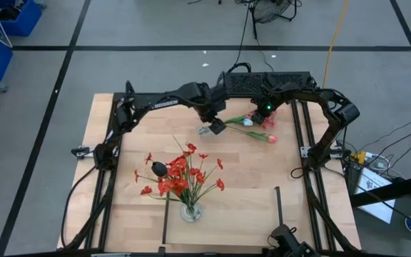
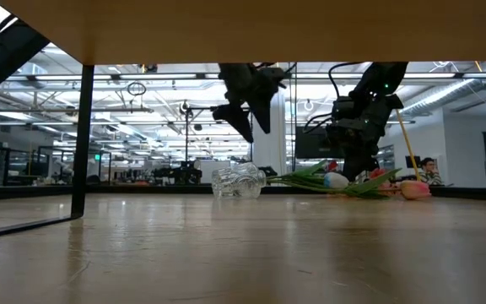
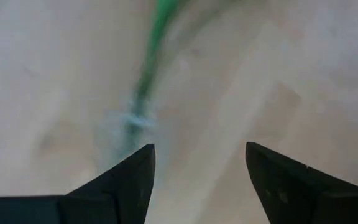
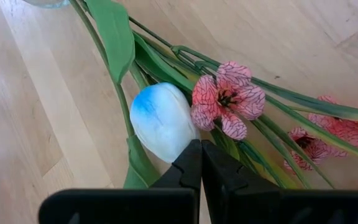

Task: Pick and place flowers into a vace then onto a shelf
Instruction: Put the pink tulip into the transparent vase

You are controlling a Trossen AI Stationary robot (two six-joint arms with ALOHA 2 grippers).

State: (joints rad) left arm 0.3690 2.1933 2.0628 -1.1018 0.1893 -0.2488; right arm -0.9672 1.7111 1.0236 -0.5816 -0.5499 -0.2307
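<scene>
Shelf (image 1: 220,207): light-wood board on the near half of the table (image 1: 98,121), long axis running left to right, black rails at its short ends. A glass vase (image 1: 190,212) stands on it holding red sprays (image 1: 180,175) that fan upward and outward.

Loose flowers (image 1: 257,127) lie flat at the far side of the table, stems pointing left, blossoms right; white tulip bud (image 4: 161,122) beside a pink blossom (image 4: 227,99).

Left gripper (image 1: 217,127): arm reaches across the far edge, hanging above the table near the stem ends, fingers (image 3: 126,180) spread, nothing between them.

Right gripper (image 4: 201,163): arm bent down over the loose flowers, jaws pressed together, tips by the white bud; no grasp is evident.
</scene>
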